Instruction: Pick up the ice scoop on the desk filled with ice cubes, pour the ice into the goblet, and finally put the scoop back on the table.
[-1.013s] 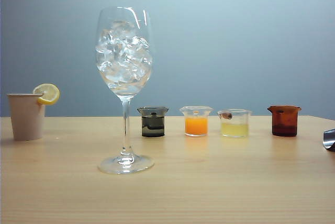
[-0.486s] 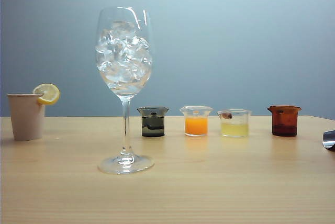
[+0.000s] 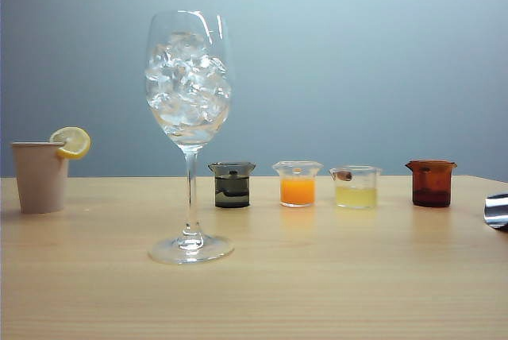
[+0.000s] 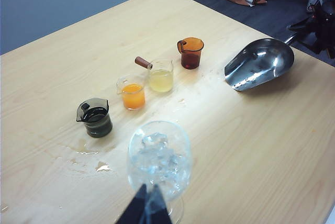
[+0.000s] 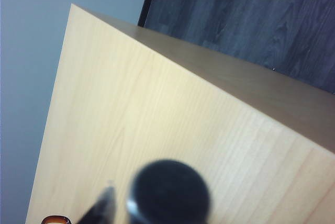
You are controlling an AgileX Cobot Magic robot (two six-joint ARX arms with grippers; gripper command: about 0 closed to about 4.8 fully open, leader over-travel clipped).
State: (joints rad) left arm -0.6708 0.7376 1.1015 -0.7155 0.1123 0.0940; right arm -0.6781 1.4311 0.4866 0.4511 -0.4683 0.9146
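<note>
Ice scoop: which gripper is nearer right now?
Right. The right gripper sits at the handle end of the ice scoop, at the table's far edge. The left gripper is across the table, just by the ice-filled goblet.

— Where does your exterior camera sit?

— Low, almost level with the counter (image 3: 317, 292), facing the blue-grey wall, close to the goblet (image 3: 189, 129), which fills much of the height.

— And your left wrist camera?

— High above the same goblet (image 4: 159, 164), looking down and across the counter (floor beyond the far edge). Both views share the four small beakers (image 4: 133, 93) and the ice scoop (image 4: 259, 64), which the exterior view clips at its right border.

— Your right wrist camera?

— Very near the counter (image 5: 157, 130), aimed at a corner; a blurred dark shape blocks the foreground.
</note>
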